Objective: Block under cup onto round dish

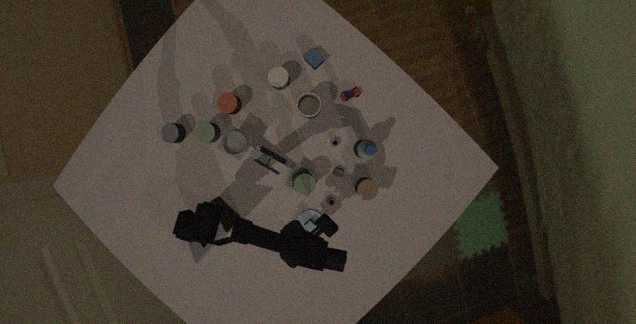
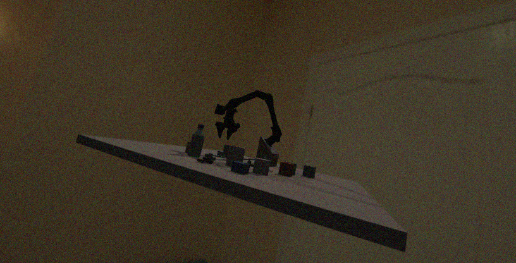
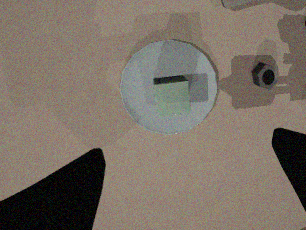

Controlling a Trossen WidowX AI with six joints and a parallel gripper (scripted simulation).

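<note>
The pale blue round dish [image 3: 143, 102] [image 1: 305, 217] lies on the table, and the small green block [image 3: 174, 97] rests on it, free of the fingers. My gripper [image 3: 193, 148] [image 1: 321, 224] [image 2: 226, 131] is open and empty and hangs well above the dish; its dark fingers show at the lower left and lower right of the wrist view. The dark balance [image 1: 269, 160] lies in the middle of the table. A grey-blue cup [image 1: 234, 142] stands by its left end and a greenish cup [image 1: 304, 181] by its right end.
Around the balance stand an orange cylinder [image 1: 227, 103], a white one [image 1: 278, 76], a white ring [image 1: 309, 104], a blue cube [image 1: 313, 58], a red toy car [image 1: 350, 93], a bottle [image 1: 365, 148] [image 2: 195, 145], a tan cylinder [image 1: 366, 188]. A hex nut [image 3: 262, 74] [image 1: 330, 200] lies beside the dish.
</note>
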